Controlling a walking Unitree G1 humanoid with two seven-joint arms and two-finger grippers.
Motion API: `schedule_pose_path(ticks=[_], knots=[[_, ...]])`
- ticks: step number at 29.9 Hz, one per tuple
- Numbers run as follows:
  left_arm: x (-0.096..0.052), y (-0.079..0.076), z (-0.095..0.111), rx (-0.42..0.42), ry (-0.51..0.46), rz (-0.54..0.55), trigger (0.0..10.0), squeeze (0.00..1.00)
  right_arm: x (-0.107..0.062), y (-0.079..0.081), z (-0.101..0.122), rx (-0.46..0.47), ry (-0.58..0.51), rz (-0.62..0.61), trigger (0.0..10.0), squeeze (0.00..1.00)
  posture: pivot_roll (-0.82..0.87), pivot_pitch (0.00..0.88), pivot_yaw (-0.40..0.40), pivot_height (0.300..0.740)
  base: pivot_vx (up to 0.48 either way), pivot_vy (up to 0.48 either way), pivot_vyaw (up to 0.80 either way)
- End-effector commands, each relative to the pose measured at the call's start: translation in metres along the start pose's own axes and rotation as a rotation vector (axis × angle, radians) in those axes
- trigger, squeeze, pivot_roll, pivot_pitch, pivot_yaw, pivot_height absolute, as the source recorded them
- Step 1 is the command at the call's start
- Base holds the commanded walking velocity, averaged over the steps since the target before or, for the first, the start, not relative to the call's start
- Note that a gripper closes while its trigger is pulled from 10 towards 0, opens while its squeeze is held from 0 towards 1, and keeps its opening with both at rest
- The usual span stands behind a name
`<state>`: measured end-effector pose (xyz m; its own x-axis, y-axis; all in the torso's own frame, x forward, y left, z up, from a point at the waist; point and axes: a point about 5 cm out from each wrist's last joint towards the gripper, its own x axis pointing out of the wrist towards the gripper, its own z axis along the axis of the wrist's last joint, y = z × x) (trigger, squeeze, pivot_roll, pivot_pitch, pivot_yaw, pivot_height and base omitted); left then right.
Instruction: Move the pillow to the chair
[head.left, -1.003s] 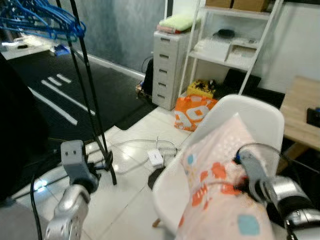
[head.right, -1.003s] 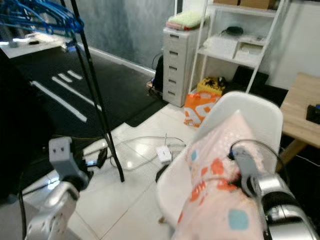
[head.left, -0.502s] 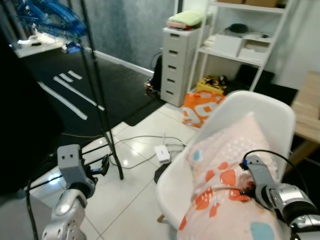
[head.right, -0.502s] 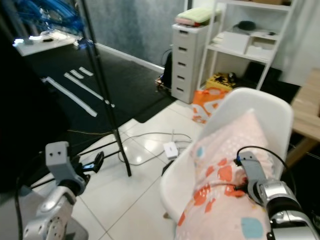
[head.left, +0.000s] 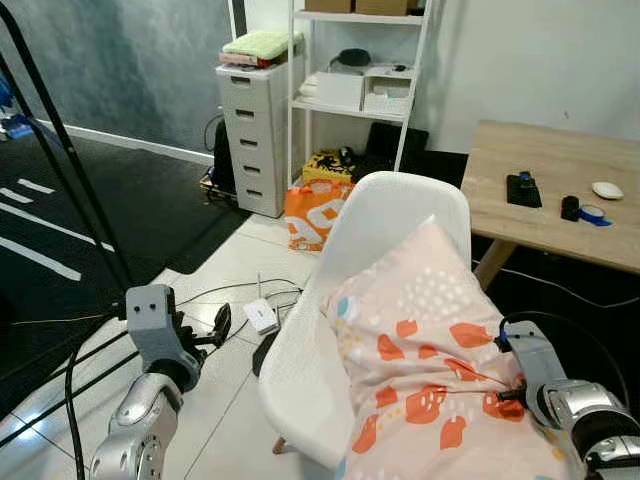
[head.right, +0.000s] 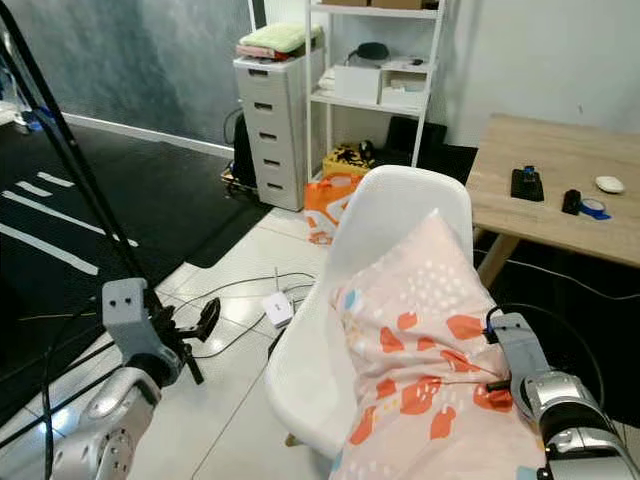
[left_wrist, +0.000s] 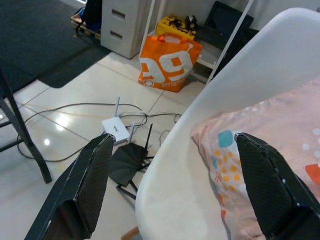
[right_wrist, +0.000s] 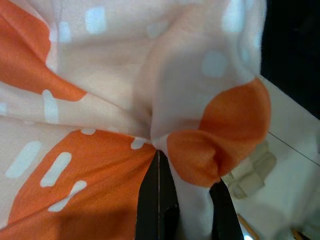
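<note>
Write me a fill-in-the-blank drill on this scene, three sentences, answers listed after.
1. The right gripper is shut on the ______, pinching a fold of its fabric.
2. The pillow leans against the back of the white ______.
3. The left gripper has its fingers ______, pointing toward the chair without touching it.

Missing words: pillow; chair; open

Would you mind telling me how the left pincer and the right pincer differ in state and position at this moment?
The left pincer is open, its black fingers spread wide and holding nothing, while the right pincer is shut on a fold of the pink pillow with orange patches. The left pincer hangs over the floor beside the white plastic chair; the right pincer is pressed into the pillow on the chair. Both have two long black fingers.
</note>
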<state>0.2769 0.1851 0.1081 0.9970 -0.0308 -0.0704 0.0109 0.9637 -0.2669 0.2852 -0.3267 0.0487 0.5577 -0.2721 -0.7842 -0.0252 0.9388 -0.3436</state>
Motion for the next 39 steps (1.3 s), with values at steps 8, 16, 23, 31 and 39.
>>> schedule_pose_path(ticks=[8,16,23,31,39], knots=[[-0.004,0.006,0.002,0.003,0.007,0.009,10.0,0.0,0.002,-0.007,-0.012,0.059,0.01,-0.087,10.0,0.0,-0.17,0.067,0.031,0.74,0.0,0.0,0.0],[-0.005,0.006,0.002,0.004,0.013,0.006,10.0,0.0,0.001,0.01,0.016,0.077,-0.145,0.002,10.0,0.0,-0.17,0.07,0.034,0.74,0.0,0.0,-0.56],[-0.006,0.008,0.002,0.005,0.014,0.009,10.0,0.0,0.005,0.02,0.007,-0.06,-0.072,0.03,10.0,0.0,-0.16,0.07,0.034,0.74,0.0,0.0,-0.56],[-0.006,0.008,0.002,0.006,0.018,0.008,10.0,0.0,0.005,0.007,-0.005,-0.105,-0.005,-0.031,10.0,0.0,-0.17,0.066,0.033,0.74,0.0,0.0,-0.56],[-0.005,0.007,0.001,0.007,0.022,0.001,10.0,0.0,0.003,0.003,0.007,-0.052,-0.093,-0.06,10.0,0.0,-0.17,0.065,0.035,0.74,0.0,0.0,0.0]])
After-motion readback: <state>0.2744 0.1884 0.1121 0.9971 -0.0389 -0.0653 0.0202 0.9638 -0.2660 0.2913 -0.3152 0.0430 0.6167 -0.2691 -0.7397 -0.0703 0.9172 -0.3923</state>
